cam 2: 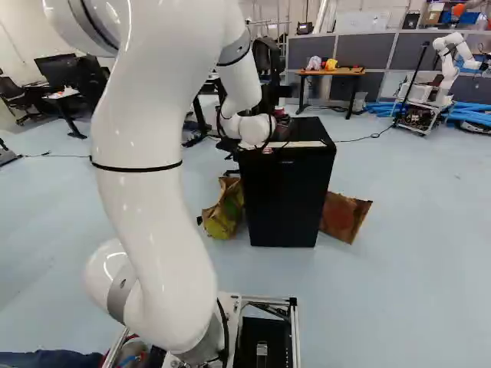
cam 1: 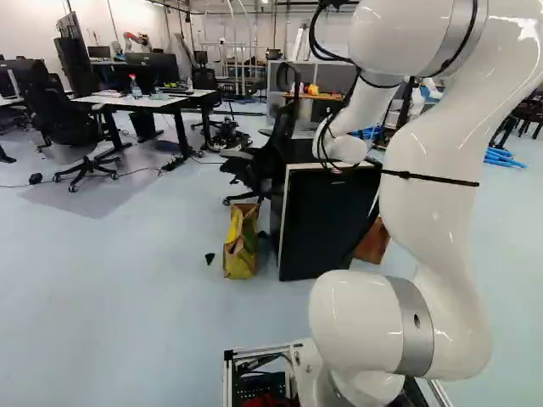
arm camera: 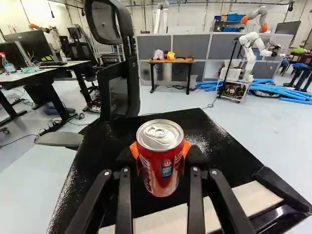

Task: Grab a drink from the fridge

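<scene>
Gripper (arm camera: 160,150) pinching red can (arm camera: 159,168) from both sides, over top of black fridge (cam 2: 285,203); whether base touches, hard to tell. Risk: moving off too low drags base, twisting can loose.

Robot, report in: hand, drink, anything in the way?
Hand shut on red can. Can over fridge top. Nothing visibly blocking it; office chair near fridge.
</scene>
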You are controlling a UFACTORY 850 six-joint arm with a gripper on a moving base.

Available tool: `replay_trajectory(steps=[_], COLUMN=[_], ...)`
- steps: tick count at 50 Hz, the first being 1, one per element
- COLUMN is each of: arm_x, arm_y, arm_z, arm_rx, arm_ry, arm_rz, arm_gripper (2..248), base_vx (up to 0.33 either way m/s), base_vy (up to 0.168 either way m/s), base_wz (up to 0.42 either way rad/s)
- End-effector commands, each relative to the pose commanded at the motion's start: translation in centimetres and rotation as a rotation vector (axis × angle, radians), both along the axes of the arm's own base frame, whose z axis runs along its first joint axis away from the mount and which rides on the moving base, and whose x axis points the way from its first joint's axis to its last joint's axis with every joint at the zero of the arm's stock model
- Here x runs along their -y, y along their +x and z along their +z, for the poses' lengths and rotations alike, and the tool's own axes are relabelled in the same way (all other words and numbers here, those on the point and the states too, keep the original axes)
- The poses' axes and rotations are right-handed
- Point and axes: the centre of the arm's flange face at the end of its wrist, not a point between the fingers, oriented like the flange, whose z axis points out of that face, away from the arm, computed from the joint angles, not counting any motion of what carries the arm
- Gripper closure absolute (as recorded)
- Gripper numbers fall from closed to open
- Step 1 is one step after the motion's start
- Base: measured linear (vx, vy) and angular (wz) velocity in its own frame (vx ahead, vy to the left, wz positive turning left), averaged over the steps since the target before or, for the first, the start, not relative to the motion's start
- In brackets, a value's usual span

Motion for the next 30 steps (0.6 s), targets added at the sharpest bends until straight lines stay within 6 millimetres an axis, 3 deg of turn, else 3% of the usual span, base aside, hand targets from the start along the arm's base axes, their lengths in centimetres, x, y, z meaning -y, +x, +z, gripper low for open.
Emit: replay_trajectory(steps=[30], arm_x=[-7.5], arm_y=[-9.6], arm_z=[-0.2], arm_rx=[-0.042], arm_ry=[0.005], arm_rz=[0.084], arm_gripper=[150], base_vx=[0.0], base_vy=[0.0], base_wz=[0.0])
